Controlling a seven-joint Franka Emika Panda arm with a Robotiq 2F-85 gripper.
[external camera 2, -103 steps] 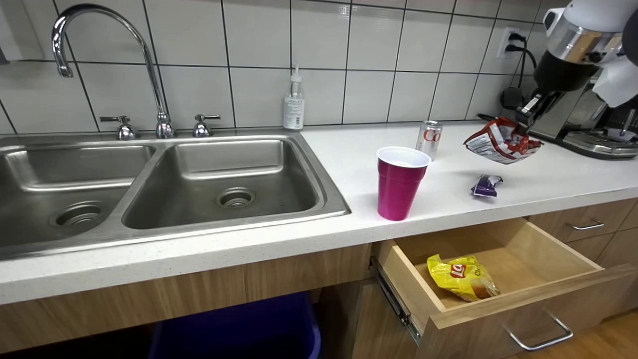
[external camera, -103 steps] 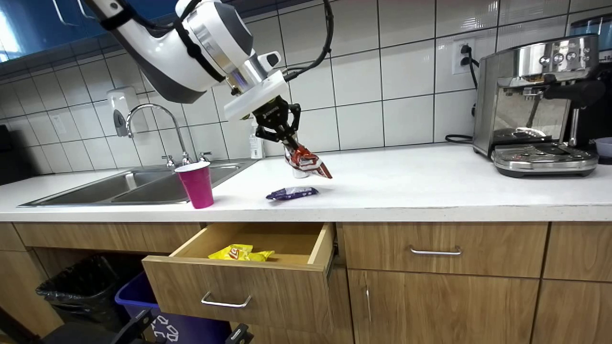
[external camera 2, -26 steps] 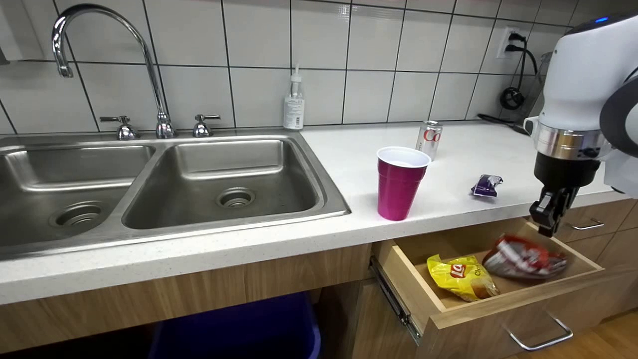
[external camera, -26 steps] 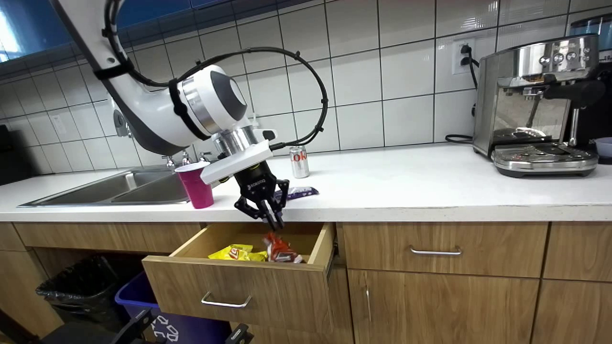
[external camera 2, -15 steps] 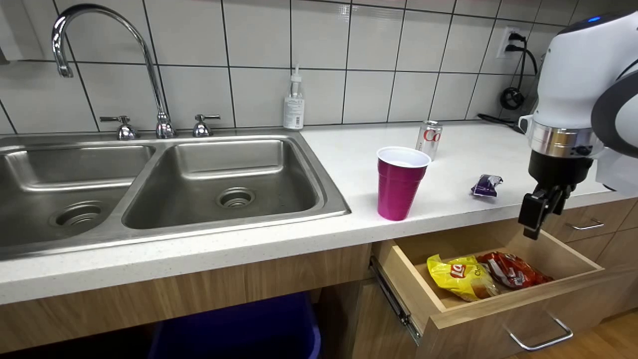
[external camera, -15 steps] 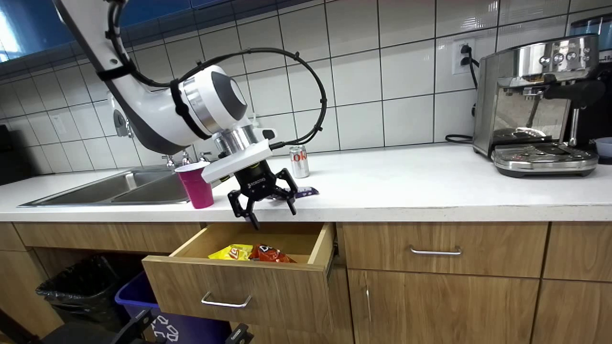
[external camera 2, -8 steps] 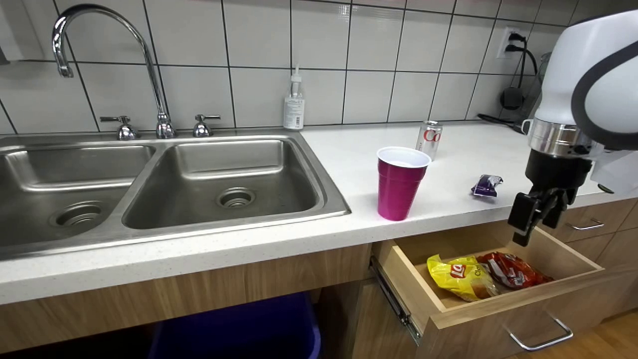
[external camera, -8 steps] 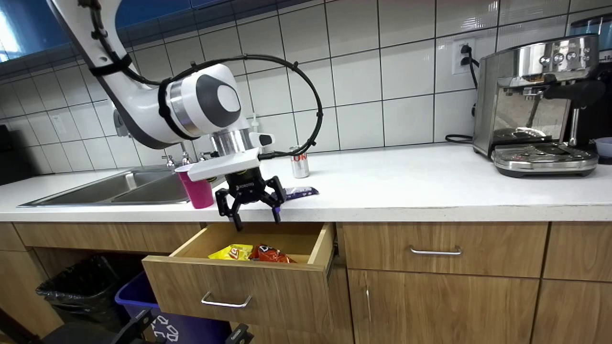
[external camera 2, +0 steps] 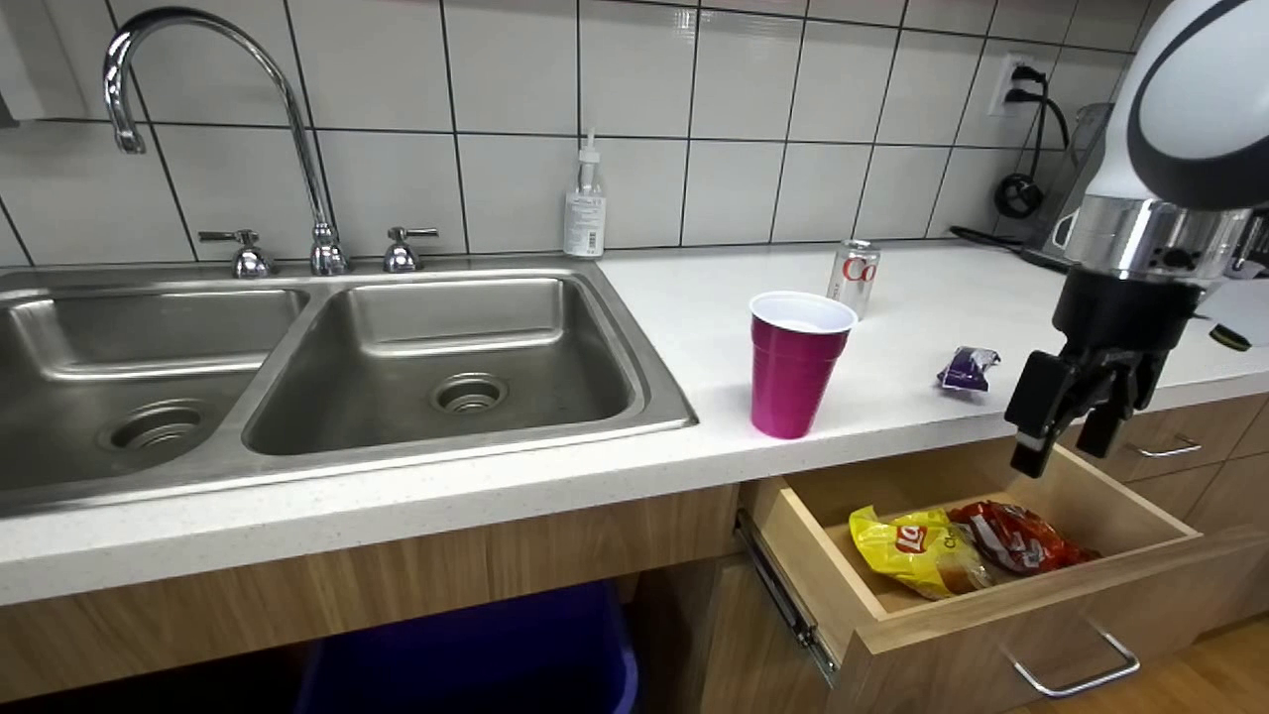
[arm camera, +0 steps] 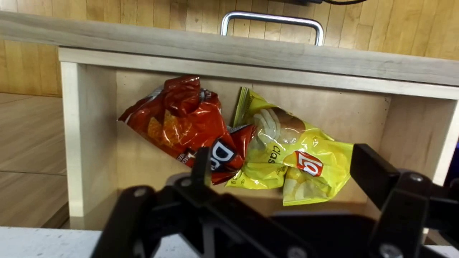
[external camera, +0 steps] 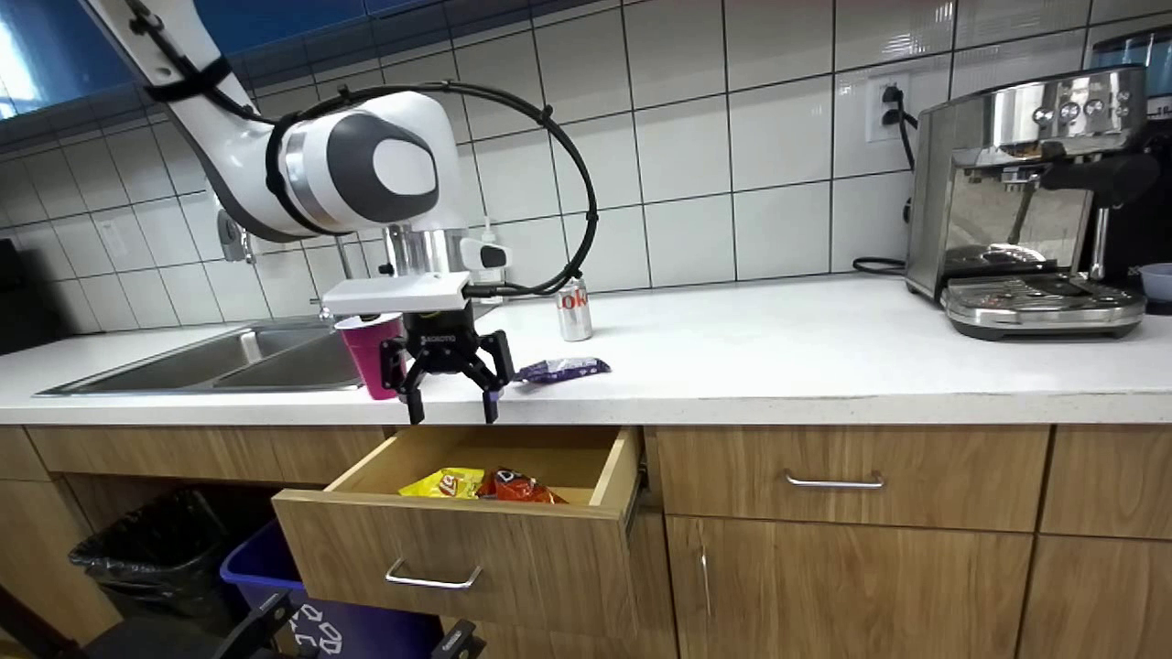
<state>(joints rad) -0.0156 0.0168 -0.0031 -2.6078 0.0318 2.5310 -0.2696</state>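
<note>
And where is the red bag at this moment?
In the wrist view, the red bag lies in the open drawer, left of the yellow bag, touching it.

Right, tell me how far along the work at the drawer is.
Looks done: the red bag and yellow bag lie in the drawer.
In hand: nothing; the gripper hangs open and empty above the drawer.
Perhaps left: the purple packet, which lies on the counter, and shutting the drawer, which stands open.

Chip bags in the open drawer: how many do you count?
2: the red Doritos bag on the wrist view's left, the yellow Lay's Classic bag beside it. Anything beneath them is hidden.
</note>
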